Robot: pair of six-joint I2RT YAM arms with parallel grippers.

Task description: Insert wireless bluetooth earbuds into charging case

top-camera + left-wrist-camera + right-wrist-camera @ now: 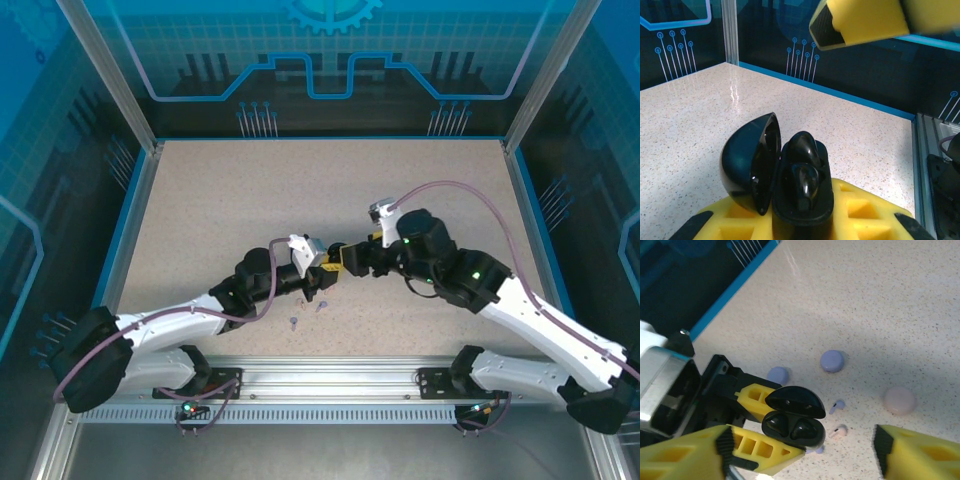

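L gripper [326, 273] clamps the open black charging case [792, 420] over the bench [200, 220], black earbuds [790, 429] seated inside; R gripper [343, 264], jaws spread wide & empty, hovers close by. Loose lavender earbud [838, 405], pale pink earbud [840, 430] lie on bench nr round disc cases [832, 361].

One black charging case [792, 400] stands open between the fingers of the left hand [777, 425], with two black earbuds [802, 430] seated in it. Beyond that hand, the desk [880, 305] carries three closed round cases: two lavender cases [832, 361] and one pink case [900, 400]. Three loose earbuds [837, 406] lie just beside the left hand, one of them half hidden under the held case. Two hands are counted, the right hand [802, 452] included.
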